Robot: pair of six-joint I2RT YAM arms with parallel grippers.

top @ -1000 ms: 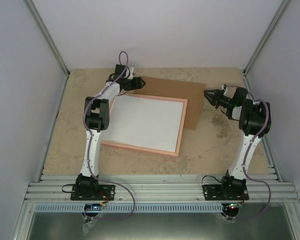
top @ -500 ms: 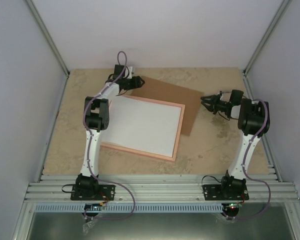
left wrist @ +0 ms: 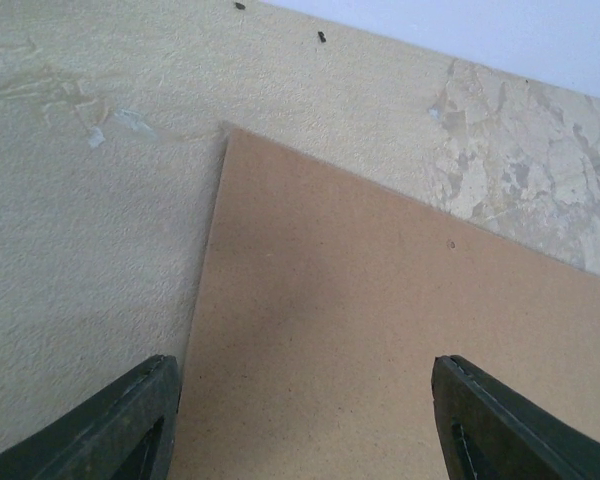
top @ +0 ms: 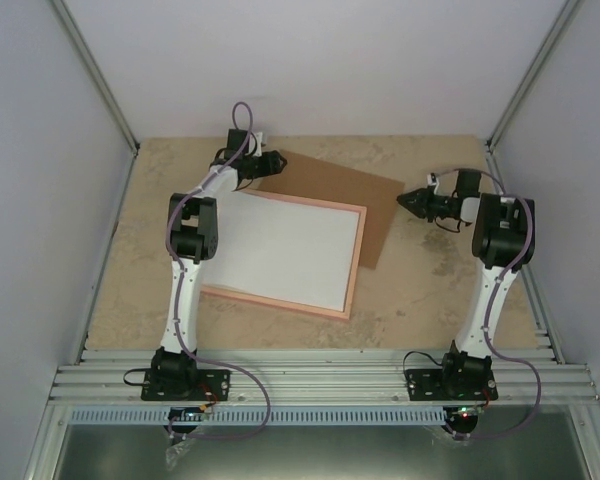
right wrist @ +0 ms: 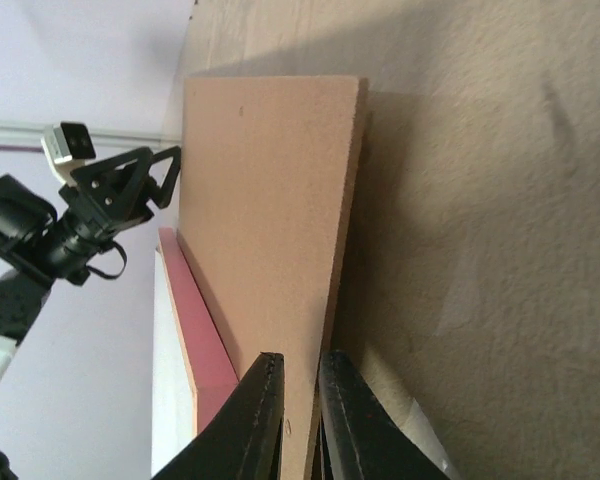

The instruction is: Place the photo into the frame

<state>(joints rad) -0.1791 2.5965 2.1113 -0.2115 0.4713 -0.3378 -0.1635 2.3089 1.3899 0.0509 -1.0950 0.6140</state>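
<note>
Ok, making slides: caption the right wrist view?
Right claw closed on the brown board at its edge, with the pink frame alongside.

My right gripper [right wrist: 300, 360] is black. At its tips the board [right wrist: 270, 200] is plain brown; left of it, pink frame [right wrist: 205, 340], white photo [right wrist: 170, 400] back; underneath, mottled beige table [right wrist: 480, 250].

Brown board [top: 355, 195] on a mottled beige table [top: 430, 290], toward the far edge, its right edge tilted up with shadow beneath. Pale walls [top: 310, 70] around; metal rail [top: 320, 380] along the near edge.
</note>
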